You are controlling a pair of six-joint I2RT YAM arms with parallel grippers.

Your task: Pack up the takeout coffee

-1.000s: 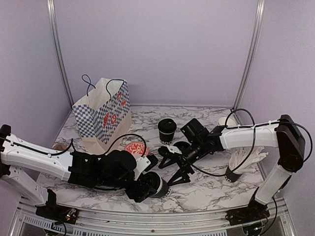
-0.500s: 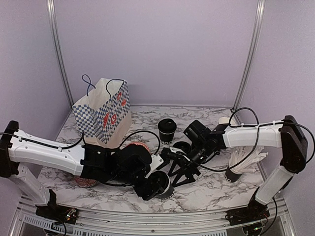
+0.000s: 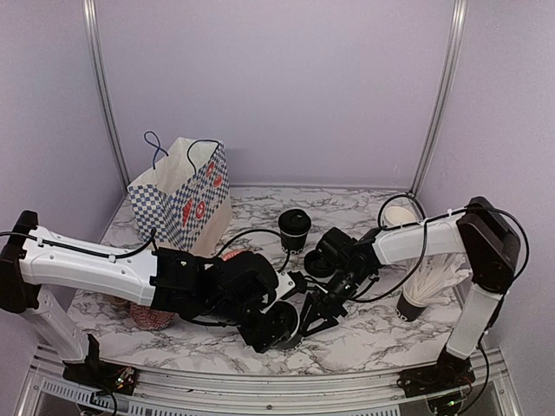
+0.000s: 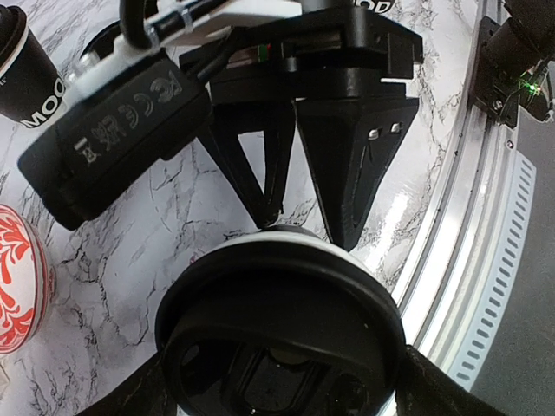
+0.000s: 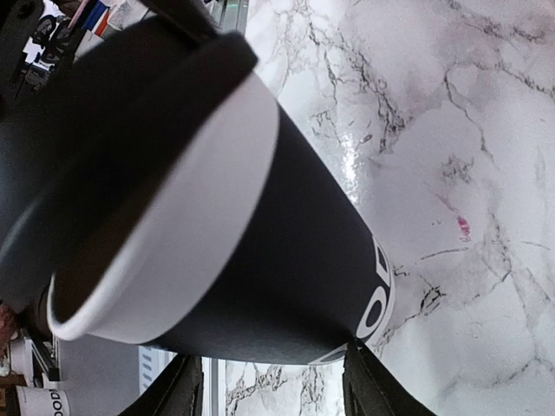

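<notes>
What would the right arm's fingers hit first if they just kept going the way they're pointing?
The black paper cup with its lid. The right arm's fingers point straight at it, tips beside its black body; whether they touch it is unclear.

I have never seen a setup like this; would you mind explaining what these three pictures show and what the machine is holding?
This is a robot with two arms bolted at the near edge of a marble table. The wide picture comes from a fixed camera above and behind the arms. The other two come from cameras on the left and right wrists. On the table are a checkered paper bag, a lidded coffee cup, a red patterned bowl and a cup full of white straws. Near the front, the left gripper clasps a black lid at the mouth of another black paper cup. The right gripper has its fingers on either side of that cup's body. Whether they pinch it yet is unclear.
</notes>
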